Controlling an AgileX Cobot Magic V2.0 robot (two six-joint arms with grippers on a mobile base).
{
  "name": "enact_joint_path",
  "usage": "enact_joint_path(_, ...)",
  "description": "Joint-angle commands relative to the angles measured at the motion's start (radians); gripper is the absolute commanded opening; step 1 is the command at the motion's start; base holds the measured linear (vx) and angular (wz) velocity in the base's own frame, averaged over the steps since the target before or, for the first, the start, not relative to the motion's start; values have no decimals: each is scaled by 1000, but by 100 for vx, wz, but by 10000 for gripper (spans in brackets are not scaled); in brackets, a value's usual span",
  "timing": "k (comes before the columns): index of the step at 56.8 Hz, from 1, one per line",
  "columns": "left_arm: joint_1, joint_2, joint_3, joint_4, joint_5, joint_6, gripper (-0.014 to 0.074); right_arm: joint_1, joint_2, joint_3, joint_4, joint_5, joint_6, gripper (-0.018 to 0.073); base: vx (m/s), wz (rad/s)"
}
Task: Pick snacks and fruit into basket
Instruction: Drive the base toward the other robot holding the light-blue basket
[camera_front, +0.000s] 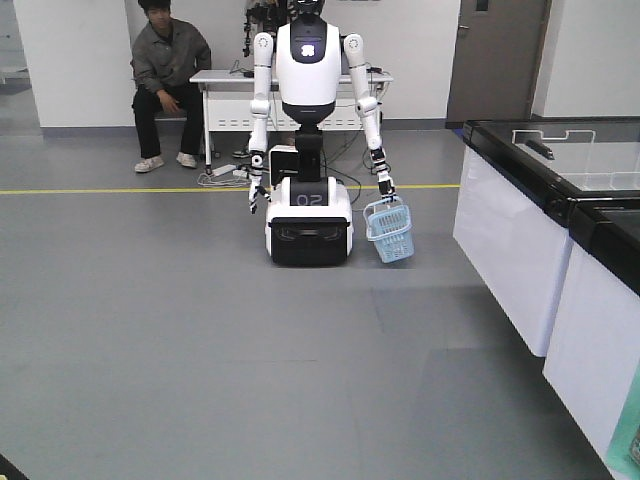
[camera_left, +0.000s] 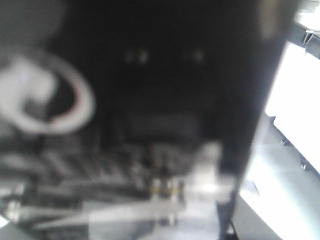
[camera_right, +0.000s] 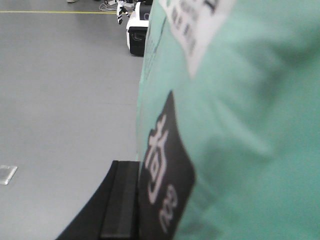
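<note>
— Teal pouch pressed right up to the right wrist lens, filling that view from twelve round to six o'clock. It has a black patch with white characters at seven o'clock and a white printed label at twelve.
— Are the right fingers holding it?
— Cannot tell. A black bar lies against the pouch's edge at seven o'clock; whether that is a finger or something else, I can't say.
— And the left fingers?
— The left wrist view is dark and blurred. A pale ring sits at nine o'clock and a bright strip at three. Wide or narrow, I cannot tell.
— Where's the basket?
— In the front view. The light blue basket hangs tilted from the lowered arm of a white robot marked "02", at four o'clock from its base and just beside it.
— Anything round it?
— A man sits at ten o'clock by a white table. A yellow line crosses the grey floor behind the robot. A white counter with a black rim runs from three to five o'clock, well apart from the basket.
</note>
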Motion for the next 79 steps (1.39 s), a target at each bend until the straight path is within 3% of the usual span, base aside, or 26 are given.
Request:
enact_joint_path(1,0,1,-34,3,-102,-1,-3,3,1,-31,-7,-95,0,0,50,-17)
enact_joint_path(79,0,1,-34,3,-102,-1,-3,3,1,-31,-7,-93,0,0,59,-8)
